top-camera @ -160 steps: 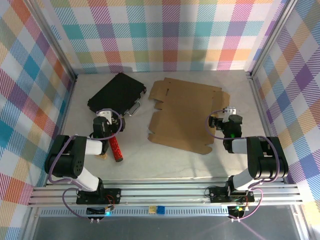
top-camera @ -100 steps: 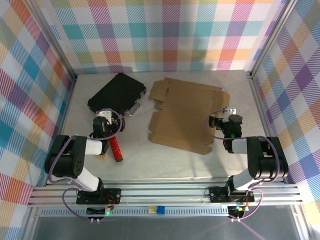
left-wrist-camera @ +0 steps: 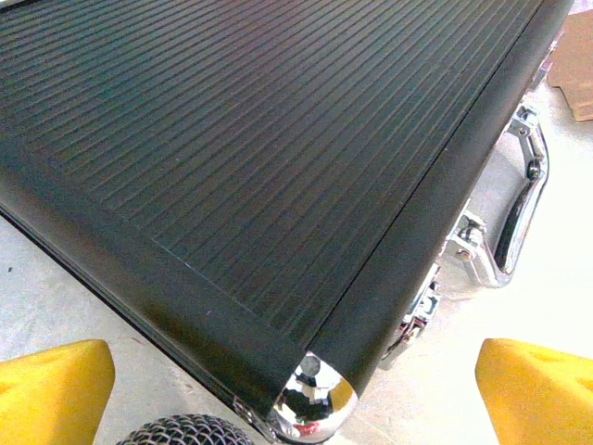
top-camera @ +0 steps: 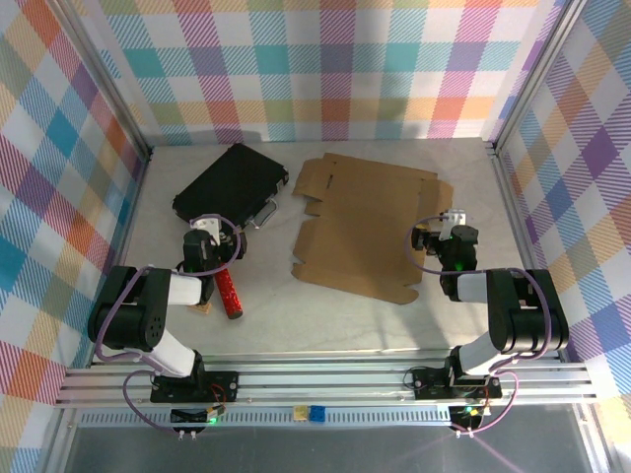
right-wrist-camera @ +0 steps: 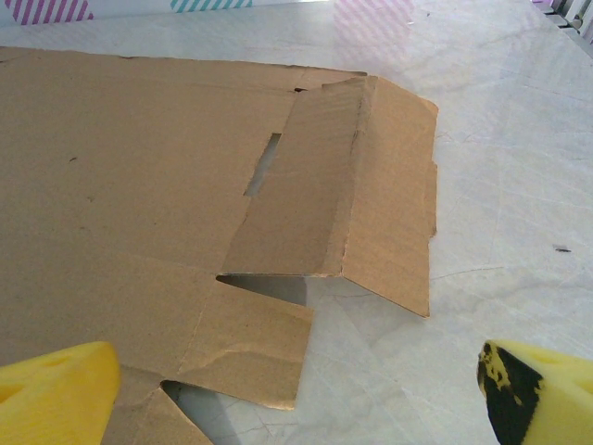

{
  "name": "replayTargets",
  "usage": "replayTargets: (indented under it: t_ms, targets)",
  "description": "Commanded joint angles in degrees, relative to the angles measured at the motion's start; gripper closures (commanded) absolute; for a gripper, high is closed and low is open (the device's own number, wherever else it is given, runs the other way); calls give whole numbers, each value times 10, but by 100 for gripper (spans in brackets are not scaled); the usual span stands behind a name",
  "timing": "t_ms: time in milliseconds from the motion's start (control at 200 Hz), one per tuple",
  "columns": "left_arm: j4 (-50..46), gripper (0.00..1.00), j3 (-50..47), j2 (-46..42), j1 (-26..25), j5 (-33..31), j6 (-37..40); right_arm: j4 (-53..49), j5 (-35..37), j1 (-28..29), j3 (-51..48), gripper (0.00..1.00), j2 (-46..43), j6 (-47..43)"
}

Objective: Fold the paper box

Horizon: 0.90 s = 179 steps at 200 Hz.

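The paper box [top-camera: 360,232] lies unfolded as a flat brown sheet on the tabletop [top-camera: 325,315], in the centre-right of the top view, with its right edge just beside the right arm's wrist. In the right wrist view one side flap [right-wrist-camera: 371,199] is creased and lifted a little off the surface, and a narrow slot is cut in the panel next to it. The right end effector [right-wrist-camera: 296,399] has its yellow fingers [right-wrist-camera: 51,394] spread wide apart, holding nothing, low over the middle of the sheet's right edge. The left end effector [left-wrist-camera: 292,399] is likewise parted and empty, facing the ribbed black case [top-camera: 229,180] and its chrome handle [left-wrist-camera: 519,213]. A red cylinder [top-camera: 229,292] lies lower left, beside the left arm.
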Motion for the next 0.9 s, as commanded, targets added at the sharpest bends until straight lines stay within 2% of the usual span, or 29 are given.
replayTargets:
  t_ms: [0,135,290,440,590,705,760,790,840,890]
  targets:
    - [25,0,9,3,10,7,8,23,-7,5,9,1,6,7]
    - [-45,0,27,-45,9,0,8,5,-16,5,7,1,-22,2]
    - [-68,0,13,-109,9,-53,-11,-22,46,5,-11,1,-95,25]
    - [-101,0,41,-174,3,-112,-18,-71,93,5,1,1,-181,29]
    - [-163,0,148,-196,-6,-173,-13,-148,126,5,84,1,-240,14]
    - [-210,0,261,-201,-39,-260,-3,-275,156,15,228,1,-263,31]
    - [-311,0,357,-190,-54,-315,-43,-367,167,22,321,1,-258,43]
    - [-438,0,432,-176,-55,-323,-103,-424,169,23,375,1,-250,65]
    - [-687,0,580,-138,-52,-282,-174,-530,174,21,462,1,-225,137]
    - [-809,0,651,-101,-50,-300,-292,-680,168,18,549,1,-195,239]
